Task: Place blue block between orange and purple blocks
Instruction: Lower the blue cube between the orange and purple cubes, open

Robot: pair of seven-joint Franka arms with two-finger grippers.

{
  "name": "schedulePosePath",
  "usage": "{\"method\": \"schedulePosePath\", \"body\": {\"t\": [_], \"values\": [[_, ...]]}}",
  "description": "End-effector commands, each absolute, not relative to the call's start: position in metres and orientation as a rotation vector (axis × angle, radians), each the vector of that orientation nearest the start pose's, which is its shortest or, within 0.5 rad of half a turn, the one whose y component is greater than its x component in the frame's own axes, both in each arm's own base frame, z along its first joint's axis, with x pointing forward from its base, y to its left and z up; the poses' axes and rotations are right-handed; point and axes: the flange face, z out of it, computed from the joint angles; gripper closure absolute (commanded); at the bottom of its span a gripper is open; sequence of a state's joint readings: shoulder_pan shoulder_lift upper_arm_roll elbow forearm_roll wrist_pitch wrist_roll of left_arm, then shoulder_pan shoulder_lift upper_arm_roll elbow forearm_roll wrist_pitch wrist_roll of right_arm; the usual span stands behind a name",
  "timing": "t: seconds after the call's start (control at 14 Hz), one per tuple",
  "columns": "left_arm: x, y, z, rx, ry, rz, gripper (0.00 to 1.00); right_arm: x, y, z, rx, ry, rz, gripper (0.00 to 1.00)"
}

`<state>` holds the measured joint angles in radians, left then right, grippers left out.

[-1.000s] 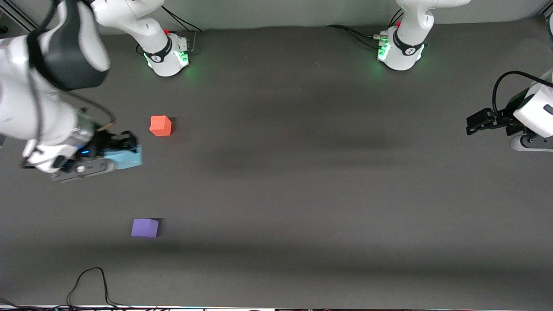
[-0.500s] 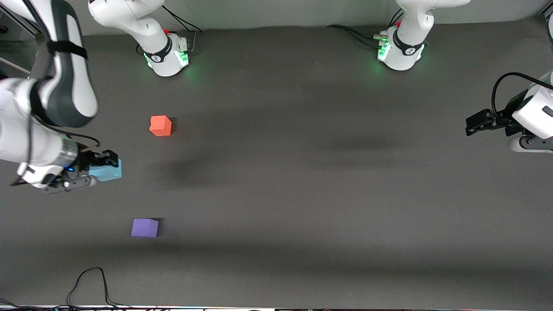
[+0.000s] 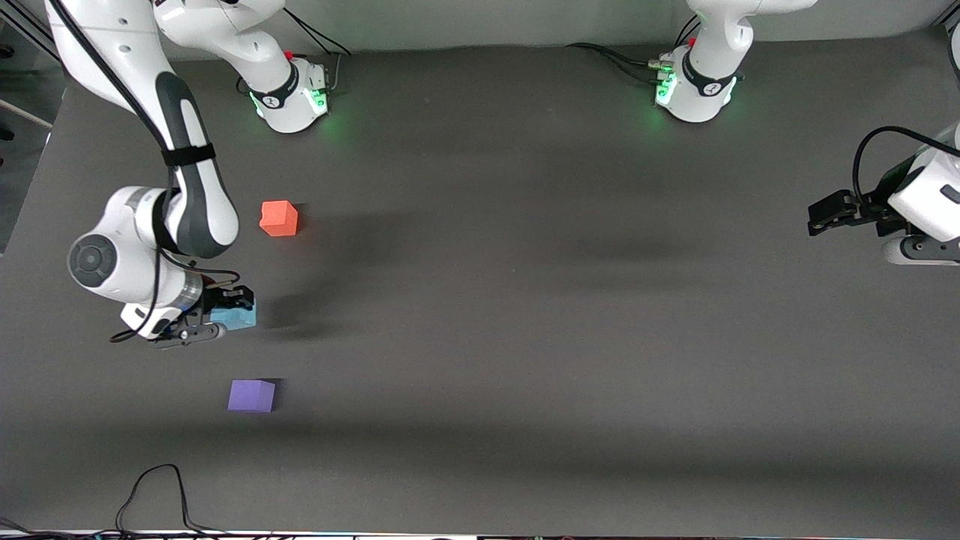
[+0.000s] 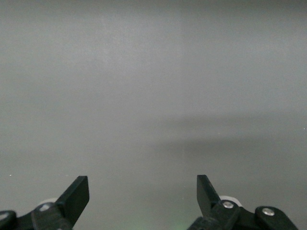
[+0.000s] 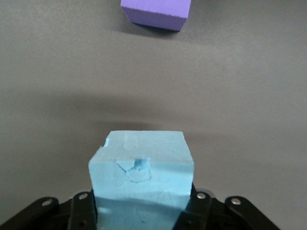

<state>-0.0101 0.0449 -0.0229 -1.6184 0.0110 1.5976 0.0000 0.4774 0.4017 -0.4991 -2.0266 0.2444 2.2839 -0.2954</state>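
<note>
Shifted toward the purple block (image 3: 251,395) since the earlier frame, the right gripper (image 3: 225,313) clamps the blue block (image 3: 234,315) over dark gray table (image 3: 525,337) between it and the orange block (image 3: 278,218), while the left gripper (image 3: 825,214) waits open; no readable writing.
</note>
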Motion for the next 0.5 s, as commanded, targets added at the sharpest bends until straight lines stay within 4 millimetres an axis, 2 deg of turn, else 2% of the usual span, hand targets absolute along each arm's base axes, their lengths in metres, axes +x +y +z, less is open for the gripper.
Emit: {"method": "schedulePosePath", "body": {"t": [0.0,0.14,0.29,0.36,0.43], "values": [[0.565,-0.02,0.578,-3.136,0.036,0.098,0.0,0.582,0.0,0.233,-3.108,-0.171,0.09,0.8],[0.565,-0.02,0.578,-3.136,0.036,0.098,0.0,0.575,0.006,0.207,-3.086,-0.133,0.075,0.79],[0.565,-0.02,0.578,-3.136,0.034,0.101,0.0,0.571,0.008,0.198,-3.064,-0.083,0.084,0.78],[0.565,-0.02,0.579,-3.136,0.027,0.099,0.0,0.569,0.007,0.195,-3.064,-0.076,0.094,0.7],[0.565,-0.02,0.578,-3.136,0.027,0.101,0.0,0.567,0.006,0.193,-3.063,-0.068,0.103,0.49]]}}
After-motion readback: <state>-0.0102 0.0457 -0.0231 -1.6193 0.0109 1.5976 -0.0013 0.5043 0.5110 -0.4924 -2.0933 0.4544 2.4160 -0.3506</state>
